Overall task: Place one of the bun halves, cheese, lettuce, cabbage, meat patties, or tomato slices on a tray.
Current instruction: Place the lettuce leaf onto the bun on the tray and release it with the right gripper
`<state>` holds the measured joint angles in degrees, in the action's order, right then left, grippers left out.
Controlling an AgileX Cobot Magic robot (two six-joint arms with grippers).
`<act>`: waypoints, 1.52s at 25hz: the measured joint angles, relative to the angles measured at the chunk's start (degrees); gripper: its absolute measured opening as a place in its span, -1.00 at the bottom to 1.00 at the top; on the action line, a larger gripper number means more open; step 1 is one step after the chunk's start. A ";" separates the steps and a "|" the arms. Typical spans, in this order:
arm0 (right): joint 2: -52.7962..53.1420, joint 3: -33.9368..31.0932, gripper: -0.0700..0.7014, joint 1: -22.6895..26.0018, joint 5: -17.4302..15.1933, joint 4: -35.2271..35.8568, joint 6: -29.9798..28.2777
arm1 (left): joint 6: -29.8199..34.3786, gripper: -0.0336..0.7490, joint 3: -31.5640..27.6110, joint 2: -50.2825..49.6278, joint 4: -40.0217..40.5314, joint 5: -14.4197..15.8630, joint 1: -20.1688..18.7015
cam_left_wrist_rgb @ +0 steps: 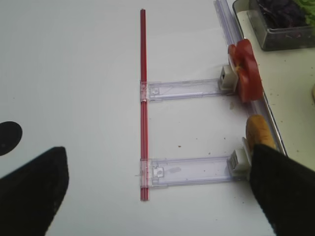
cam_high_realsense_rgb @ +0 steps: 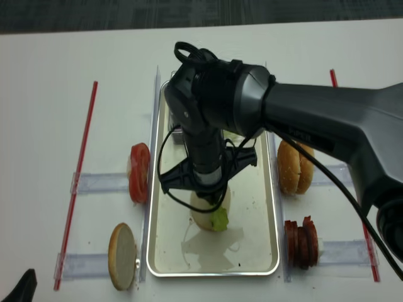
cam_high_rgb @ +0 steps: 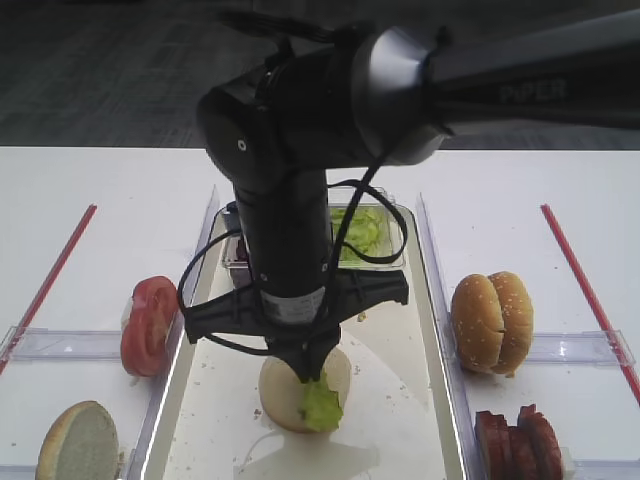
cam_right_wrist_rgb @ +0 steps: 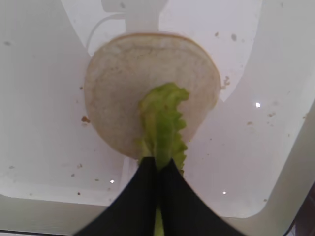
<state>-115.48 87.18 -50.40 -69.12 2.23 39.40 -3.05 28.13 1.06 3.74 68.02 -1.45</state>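
My right gripper (cam_right_wrist_rgb: 158, 164) is shut on a ruffled light-green lettuce (cam_right_wrist_rgb: 162, 123) piece, which hangs over a pale, cut-face-up bun half (cam_right_wrist_rgb: 118, 83) lying on the cream tray (cam_right_wrist_rgb: 44, 147). From above, the right gripper (cam_high_rgb: 310, 375) points straight down at the tray's (cam_high_rgb: 400, 400) middle, and the lettuce (cam_high_rgb: 322, 402) tip touches the bun half (cam_high_rgb: 285, 395). My left gripper (cam_left_wrist_rgb: 157, 196) is open and empty above bare table, left of the tray. Tomato slices (cam_high_rgb: 148, 325) and another bun half (cam_high_rgb: 78, 443) stand left of the tray. Meat patties (cam_high_rgb: 520, 440) stand to its right.
A seeded bun pair (cam_high_rgb: 492, 322) stands on a clear holder right of the tray. A clear box of lettuce leaves (cam_high_rgb: 365, 235) sits at the tray's far end, and dark cabbage (cam_left_wrist_rgb: 280, 14) lies in a box beside it. Red strips (cam_left_wrist_rgb: 142, 98) mark the table's sides.
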 joint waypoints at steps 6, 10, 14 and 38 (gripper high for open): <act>0.00 -0.34 -0.68 -0.23 2.65 0.90 0.10 | 0.00 0.85 0.00 0.00 0.00 0.00 0.00; 0.00 -0.43 -0.68 -0.23 3.44 0.78 0.10 | 0.00 0.85 0.00 0.00 0.00 0.00 0.00; 0.00 -0.43 -0.68 -0.23 3.61 0.32 0.10 | 0.00 0.85 0.00 0.00 0.00 0.00 0.00; 0.00 -0.43 0.54 -0.23 4.87 -2.23 0.96 | 0.00 0.85 0.00 0.00 0.00 0.00 0.00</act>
<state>-115.48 86.74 -50.63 -64.25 0.00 40.36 -3.05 28.13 1.06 3.74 68.02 -1.45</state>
